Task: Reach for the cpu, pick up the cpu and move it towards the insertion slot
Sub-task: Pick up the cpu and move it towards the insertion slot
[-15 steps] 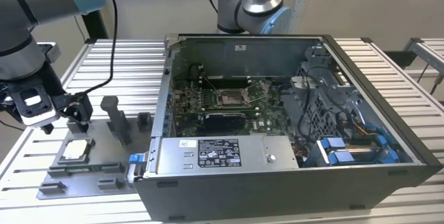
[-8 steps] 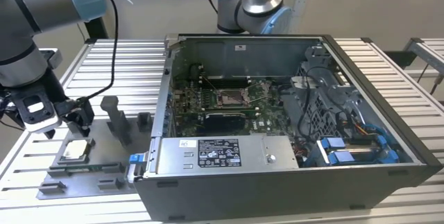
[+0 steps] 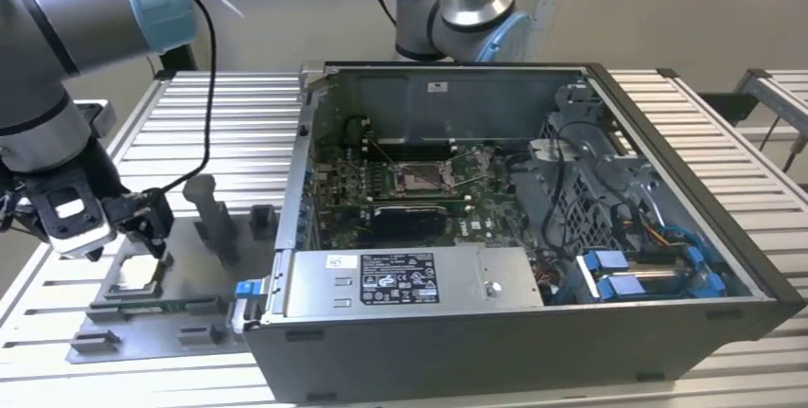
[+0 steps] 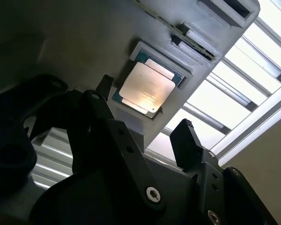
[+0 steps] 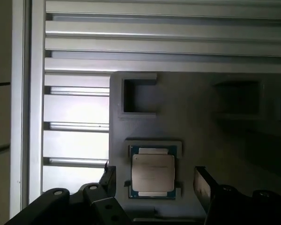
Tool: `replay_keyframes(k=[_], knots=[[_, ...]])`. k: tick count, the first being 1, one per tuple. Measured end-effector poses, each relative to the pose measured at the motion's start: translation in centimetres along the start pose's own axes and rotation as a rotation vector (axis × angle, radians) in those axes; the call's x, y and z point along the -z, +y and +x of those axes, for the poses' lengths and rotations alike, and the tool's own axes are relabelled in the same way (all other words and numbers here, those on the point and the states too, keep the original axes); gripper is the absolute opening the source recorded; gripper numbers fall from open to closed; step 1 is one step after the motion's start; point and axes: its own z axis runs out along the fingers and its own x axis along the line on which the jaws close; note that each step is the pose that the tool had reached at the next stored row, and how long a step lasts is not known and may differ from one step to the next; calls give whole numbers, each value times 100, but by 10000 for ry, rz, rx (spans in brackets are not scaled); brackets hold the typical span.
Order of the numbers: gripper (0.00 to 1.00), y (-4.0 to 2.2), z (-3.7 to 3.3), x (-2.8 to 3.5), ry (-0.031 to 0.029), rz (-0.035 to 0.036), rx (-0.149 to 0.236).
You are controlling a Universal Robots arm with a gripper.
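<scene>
My pincer [image 5: 155, 180] is spread wide, one finger either side of the cpu [image 5: 153, 172], which lies flat in its grey tray [image 5: 201, 122] pocket on the worktop [image 5: 75, 47].

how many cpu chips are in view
1. The cpu lies in a recess of the grey tray, with the open gripper over it. More could be hidden inside the computer case.

cpu [image 5: 152, 172] in tray [image 5: 201, 117] recess, fingers [image 5: 202, 183] either side, insertion slot [image 3: 421, 178] inside case [image 3: 505, 337]
</scene>
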Motion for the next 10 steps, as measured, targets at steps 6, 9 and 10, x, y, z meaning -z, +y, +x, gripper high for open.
replay_keyframes(k=[6, 9, 10], knots=[[100, -4, -1, -89, 0, 0, 35], [100, -7, -1, -124, 4, 0, 119], [100, -8, -1, -135, 5, 0, 149]])
